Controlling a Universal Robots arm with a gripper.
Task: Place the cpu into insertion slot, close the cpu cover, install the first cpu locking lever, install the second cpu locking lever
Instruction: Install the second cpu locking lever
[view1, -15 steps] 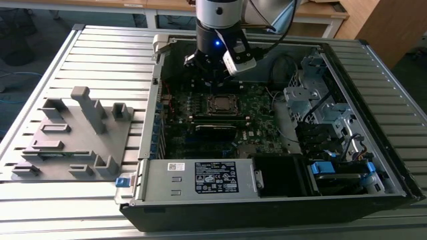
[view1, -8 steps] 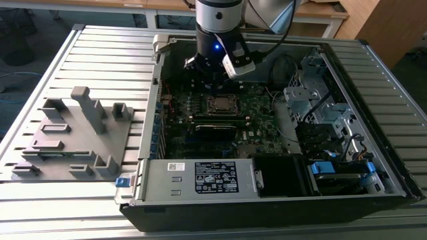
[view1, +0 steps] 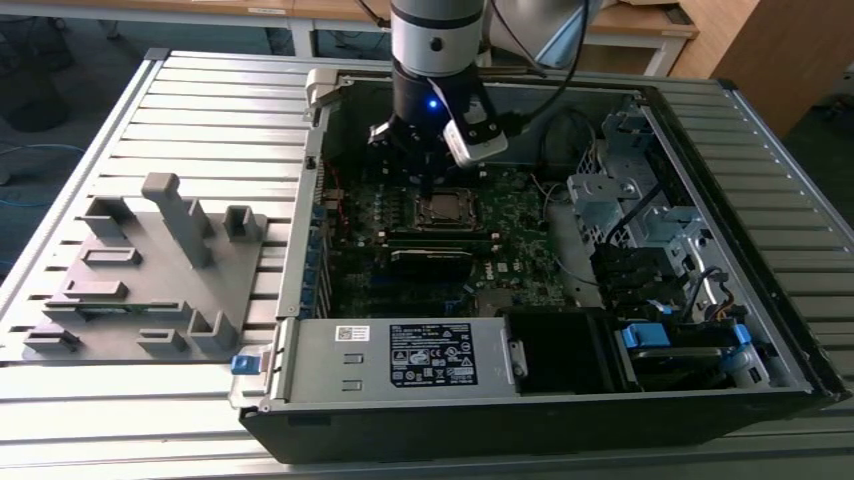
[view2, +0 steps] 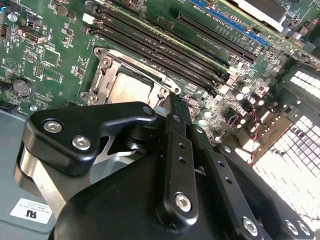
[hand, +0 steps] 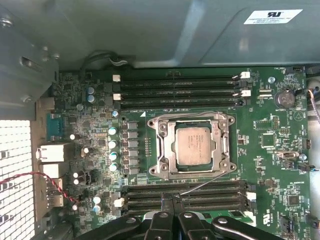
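Observation:
The cpu (hand: 194, 145) lies in the insertion slot (view1: 445, 210) on the green board, its pale square face showing through the cpu cover (hand: 165, 147). The silvery cover frame is down flat around the chip, as the second wrist view also shows for the cpu (view2: 129, 90). One thin wire locking lever (hand: 205, 183) angles away from the socket edge across the memory strips. Another thin lever (hand: 185, 115) runs along the opposite edge. My gripper (hand: 172, 198) is shut with nothing in it, its tip (view2: 172, 99) just beside the socket, and it hovers over the board (view1: 430, 188).
Long black memory strips (hand: 180, 90) flank the socket on both sides. The open case has a power supply (view1: 400, 355) at the front and drive cages (view1: 641, 210) at the exterior view's right. A grey fixture with pegs (view1: 147, 270) lies outside the case at the left.

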